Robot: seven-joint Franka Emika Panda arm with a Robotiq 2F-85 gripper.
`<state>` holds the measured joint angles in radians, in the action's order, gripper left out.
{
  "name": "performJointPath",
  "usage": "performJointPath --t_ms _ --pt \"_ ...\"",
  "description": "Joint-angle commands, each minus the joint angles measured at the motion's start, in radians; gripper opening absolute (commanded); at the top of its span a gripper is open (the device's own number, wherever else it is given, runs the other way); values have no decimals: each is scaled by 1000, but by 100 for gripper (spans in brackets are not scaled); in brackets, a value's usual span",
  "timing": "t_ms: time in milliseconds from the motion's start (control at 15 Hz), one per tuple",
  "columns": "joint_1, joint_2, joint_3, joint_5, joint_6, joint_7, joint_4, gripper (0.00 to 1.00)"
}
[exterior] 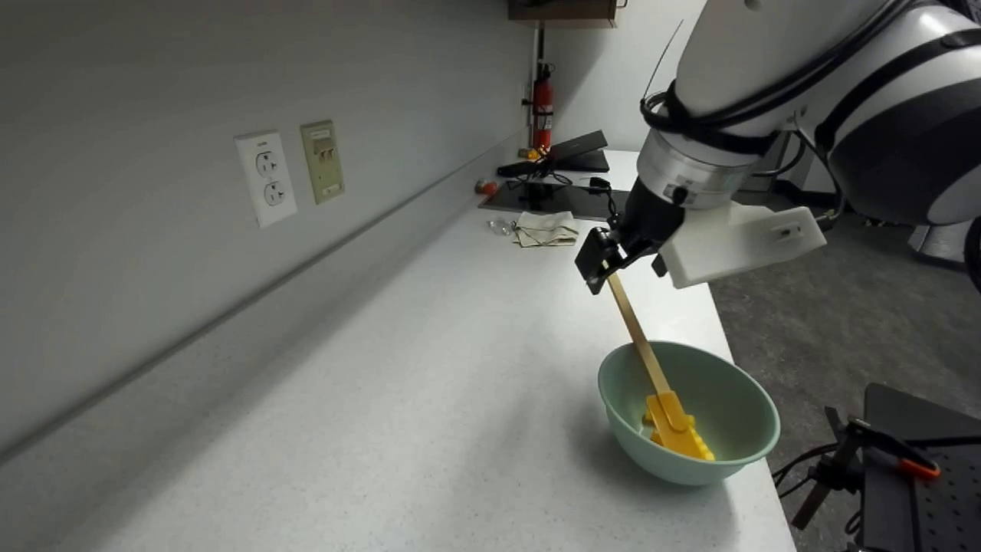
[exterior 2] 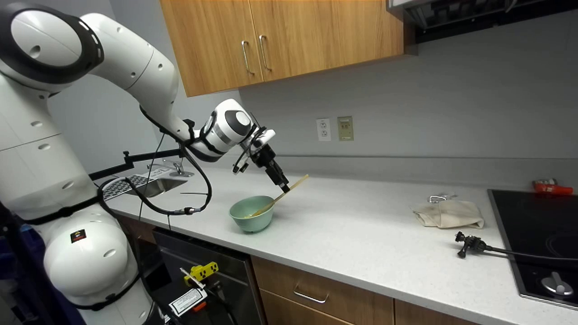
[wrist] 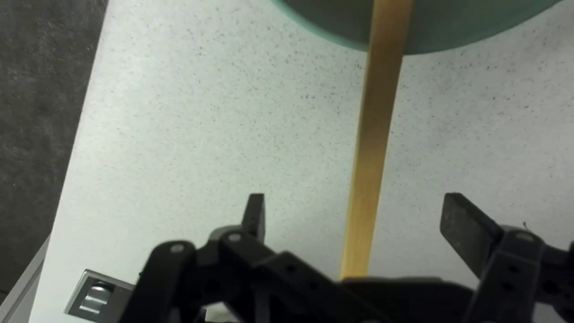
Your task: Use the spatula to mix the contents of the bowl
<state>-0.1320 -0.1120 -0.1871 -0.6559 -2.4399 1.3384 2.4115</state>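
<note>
Gripper [wrist: 358,217] spread, spatula [wrist: 376,125] between fingers [wrist: 471,233], apart from both

Bowl [exterior: 728,400]: round, mint-green, smooth-sided, sits upright on white counter [exterior: 460,383] near the edge. Spatula [exterior: 653,366]: flat tan wooden handle, yellow-orange head. Leans tilted, head down inside, handle crossing the rim; can't tell if they touch. Contents [exterior: 703,447]: small yellow lumps at the bottom, partly hidden by the head.
</note>
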Motion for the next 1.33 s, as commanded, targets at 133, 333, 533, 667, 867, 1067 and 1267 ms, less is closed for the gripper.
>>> performJointPath --t_ms 133,333,533,667,867,1067,1267 --pt "-14 -79 -3 267 165 -340 -56 100" --pt "-4 -126 -15 292 205 -393 -80 100" --pt "0 -171 -31 289 210 -388 -94 100" --pt "4 -196 -45 287 207 -364 -98 100" --pt "-6 -234 -43 348 206 -398 -99 100" --pt "-5 -281 -42 425 208 -392 -90 100" --pt "20 -264 -62 432 182 -368 -93 100"
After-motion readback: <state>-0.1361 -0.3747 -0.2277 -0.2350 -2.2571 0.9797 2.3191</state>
